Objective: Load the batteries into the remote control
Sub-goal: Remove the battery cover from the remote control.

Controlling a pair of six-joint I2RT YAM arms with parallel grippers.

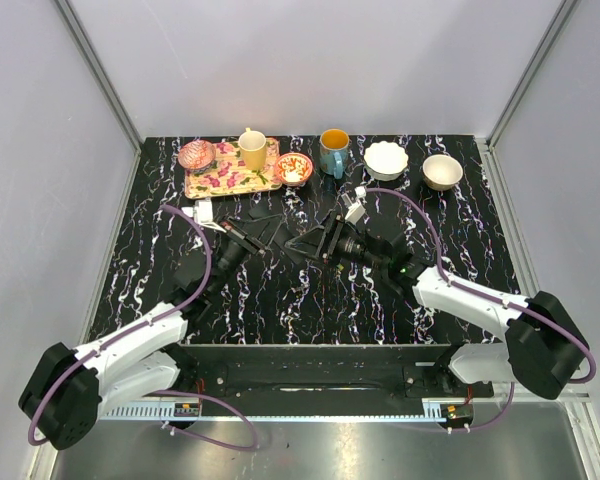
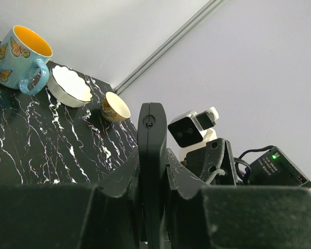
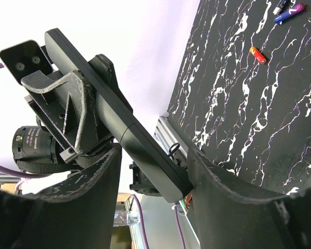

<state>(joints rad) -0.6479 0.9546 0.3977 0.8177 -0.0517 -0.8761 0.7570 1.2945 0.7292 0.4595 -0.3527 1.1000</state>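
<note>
Two claws meet on one remote control (image 3: pixel 111 116), and the relation that matters is btw. this bar and the right claw (image 3: pixel 154 166). The remote is a slim black bar. Its long axis runs out of the left claw (image 2: pixel 152 163) and goes end-on into the mouth of the right claw, somewhat slanted, not crosswise. Seen from the right wrist, the free end of the bar sits deep inside the gap, closer to one jaw than to the other. Open space shows on the far side, so there is no squeeze yet. Whether the near jaw touches the bar, I cannot tell.

Right claw: approx. half wide, one jaw on each side of the bar end, gripping nothing firmly.

Left claw: closed tight on the middle of the remote. In the left wrist view the bar stands up btw. the pads, thin edge toward the camera. So the left arm carries the remote.

Batteries: I find no green cylinder in any view. A few small coloured things (image 3: pixel 257 54) lie on the table (image 3: pixel 238 129), well beyond the right claw and apart from both arms. They are batteries.

My judgement: the next move needs the right jaws to close squarely on the bar w/o twisting it out of the left grip.
</note>
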